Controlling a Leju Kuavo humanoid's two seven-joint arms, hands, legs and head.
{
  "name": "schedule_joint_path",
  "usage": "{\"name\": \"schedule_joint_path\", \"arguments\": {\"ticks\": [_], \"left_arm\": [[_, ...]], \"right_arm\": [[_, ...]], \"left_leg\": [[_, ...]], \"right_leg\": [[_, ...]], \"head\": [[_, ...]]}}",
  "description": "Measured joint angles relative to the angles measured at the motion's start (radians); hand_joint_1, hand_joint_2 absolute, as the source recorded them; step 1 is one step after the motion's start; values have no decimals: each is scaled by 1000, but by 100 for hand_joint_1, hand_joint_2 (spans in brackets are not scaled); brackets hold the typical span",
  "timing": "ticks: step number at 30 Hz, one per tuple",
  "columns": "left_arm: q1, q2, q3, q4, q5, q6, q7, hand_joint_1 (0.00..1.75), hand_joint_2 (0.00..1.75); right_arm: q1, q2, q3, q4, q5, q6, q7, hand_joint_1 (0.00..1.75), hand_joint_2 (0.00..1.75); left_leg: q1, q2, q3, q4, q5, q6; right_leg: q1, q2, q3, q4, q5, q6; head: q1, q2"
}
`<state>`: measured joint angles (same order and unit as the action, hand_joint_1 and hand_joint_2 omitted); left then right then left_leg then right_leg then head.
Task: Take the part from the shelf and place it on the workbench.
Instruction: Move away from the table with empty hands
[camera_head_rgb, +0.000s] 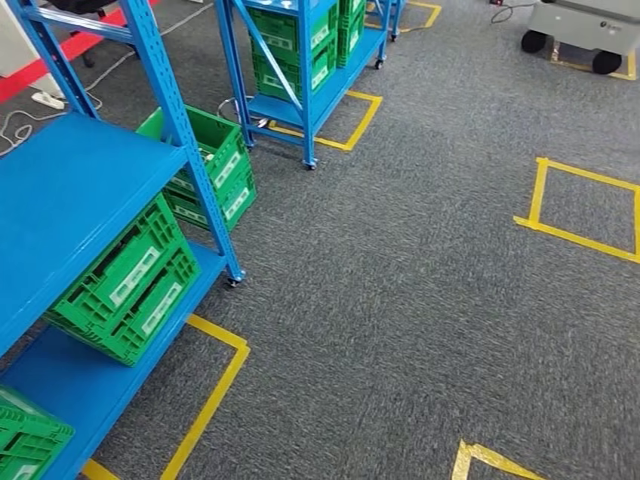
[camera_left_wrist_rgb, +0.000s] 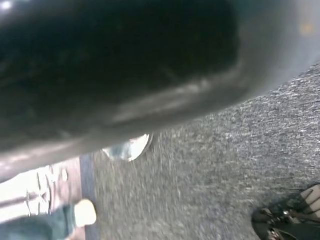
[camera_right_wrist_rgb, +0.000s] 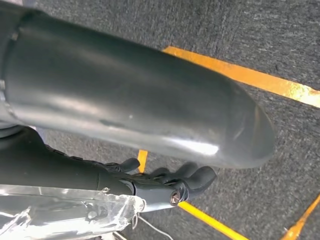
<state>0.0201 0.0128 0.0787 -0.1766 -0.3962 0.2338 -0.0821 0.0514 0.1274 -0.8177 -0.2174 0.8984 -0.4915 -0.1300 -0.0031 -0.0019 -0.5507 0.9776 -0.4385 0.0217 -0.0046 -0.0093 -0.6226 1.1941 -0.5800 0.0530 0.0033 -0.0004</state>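
Observation:
A blue shelf (camera_head_rgb: 68, 190) stands at the left of the head view with green crates (camera_head_rgb: 128, 285) on its lower level, and no loose part shows on it. In the right wrist view my right hand (camera_right_wrist_rgb: 151, 145) hangs over the carpet. Its thick grey thumb (camera_right_wrist_rgb: 132, 100) is apart from the dark fingers (camera_right_wrist_rgb: 177, 182), and nothing lies between them. A crinkled clear plastic wrap (camera_right_wrist_rgb: 75, 215) shows behind the fingers, and what it covers is unclear. In the left wrist view my left hand (camera_left_wrist_rgb: 113, 65) is a dark blurred mass with its fingers hidden.
Grey carpet carries yellow tape squares (camera_head_rgb: 585, 205). A second blue shelf (camera_head_rgb: 309, 60) with green crates stands further back. Two stacked green crates sit on the floor beside the near shelf. A white wheeled unit (camera_head_rgb: 581, 25) is at far right. A person's shoe (camera_left_wrist_rgb: 85, 212) is near.

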Motion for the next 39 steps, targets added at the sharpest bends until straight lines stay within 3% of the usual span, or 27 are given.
{"name": "schedule_joint_path", "arguments": {"ticks": [2,3,5,7,9,11,12,14,16,17,18,19,21,22,24,27,29,31,32,33,34,35,37,39], "left_arm": [[0,0,24,0,24,-21,12,0,0],[1,0,35,0,32,-27,16,0,0],[1,-1,54,0,41,-35,21,0,0],[0,1,66,0,42,-39,23,0,0],[1,3,72,0,41,-39,25,0,0],[4,1,74,0,34,-39,26,0,0],[5,1,74,0,29,-39,26,0,0],[3,0,75,0,21,-37,26,0,0],[-1,-1,75,0,19,-36,26,0,0],[-1,-1,75,0,19,-36,26,0,0],[0,-2,75,0,18,-36,26,0,0],[2,-2,75,0,17,-36,26,0,0],[3,-2,75,0,11,-36,27,0,0],[1,-2,75,0,8,-37,28,0,0],[-3,-1,75,0,4,-39,32,0,0],[0,-2,75,0,2,-40,34,0,0],[0,-2,75,0,1,-40,35,0,0],[-2,-2,75,0,1,-40,35,0,0],[-2,-2,75,0,1,-40,35,0,0],[-2,-2,75,0,1,-40,35,0,0],[-1,-2,75,0,1,-40,35,0,0],[-1,-3,75,0,1,-40,35,0,0],[-2,-2,75,0,0,-40,35,0,0],[-2,0,75,0,-6,-40,35,0,0]], "right_arm": [[2,0,-6,0,1,0,-2,0,0],[2,0,-9,0,2,0,-3,0,0],[2,0,-14,0,5,0,-5,0,0],[1,0,-17,0,8,0,-7,0,0],[1,0,-19,0,10,0,-8,0,0],[2,0,-22,0,13,0,-8,0,0],[2,0,-24,0,14,0,-9,0,0],[2,0,-26,0,16,0,-10,0,0],[3,0,-28,0,16,0,-10,0,0],[3,0,-30,0,16,0,-10,0,0],[3,0,-31,0,17,0,-10,0,0],[2,0,-33,0,17,0,-10,0,0],[1,0,-34,0,19,1,-10,0,0],[1,0,-34,0,21,2,-10,0,0],[1,0,-34,0,23,2,-10,0,0],[-1,0,-35,0,25,2,-10,0,0],[-1,1,-35,0,26,2,-10,0,0],[1,2,-36,0,26,3,-10,0,0],[1,2,-36,0,26,3,-9,0,0],[2,2,-37,0,26,3,-9,0,0],[2,2,-37,0,26,3,-9,0,0],[2,2,-37,0,26,3,-9,0,0],[1,2,-37,0,27,3,-10,0,0],[-1,2,-37,0,32,3,-10,0,0]], "left_leg": [[0,-13,1,0,0,1],[1,-20,2,1,-1,1],[4,-35,5,2,-3,-4],[3,-50,4,9,-7,-15],[2,-63,-4,14,-5,-27],[6,-68,-9,14,-3,-37],[7,-60,-14,24,-11,-42],[7,-30,-51,103,-60,-49],[7,-14,-116,239,-125,-53],[8,-12,-141,291,-141,-53],[8,-12,-147,305,-135,-52],[7,-11,-134,281,-113,-50],[5,6,-68,155,-45,-43],[2,20,-36,91,-25,-39],[-3,39,-6,24,-15,-31],[-2,24,-5,12,-12,-16],[3,13,-1,7,-8,-4],[3,2,-1,7,-8,2],[3,-4,-1,7,-8,3],[3,-11,0,7,-9,3],[4,-18,1,8,-9,3],[5,-26,2,8,-10,1],[6,-41,4,14,-14,-10],[5,-54,-1,21,-15,-23]], "right_leg": [[-2,5,-55,105,-32,5],[-3,5,-59,107,-18,6],[-8,14,-11,-1,52,10],[-16,45,51,-126,96,12],[-18,63,72,-164,96,2],[-15,51,71,-165,99,-14],[-15,45,71,-166,102,-22],[-14,29,70,-169,104,-33],[-10,11,68,-169,102,-39],[-9,3,68,-169,102,-40],[-8,-4,68,-169,101,-41],[-7,-11,69,-169,101,-41],[-5,-22,72,-169,99,-40],[-3,-27,73,-167,98,-37],[2,-38,73,-167,96,-28],[1,-44,72,-165,90,-12],[-2,-21,41,-96,48,-4],[-3,1,-24,42,-16,1],[-4,4,-54,101,-37,2],[-4,6,-71,130,-38,3],[-6,6,-68,118,-20,4],[-8,8,-46,67,16,5],[-14,29,25,-80,80,8],[-17,50,65,-155,96,2]], "head": [[2,0],[2,0],[2,0],[4,0],[4,0],[3,0],[1,0],[-3,0],[-5,0],[-5,0],[-5,0],[-5,0],[-5,0],[-6,0],[-5,0],[-4,0],[0,0],[5,0],[6,0],[6,0],[6,0],[6,0],[7,0],[6,0]]}}
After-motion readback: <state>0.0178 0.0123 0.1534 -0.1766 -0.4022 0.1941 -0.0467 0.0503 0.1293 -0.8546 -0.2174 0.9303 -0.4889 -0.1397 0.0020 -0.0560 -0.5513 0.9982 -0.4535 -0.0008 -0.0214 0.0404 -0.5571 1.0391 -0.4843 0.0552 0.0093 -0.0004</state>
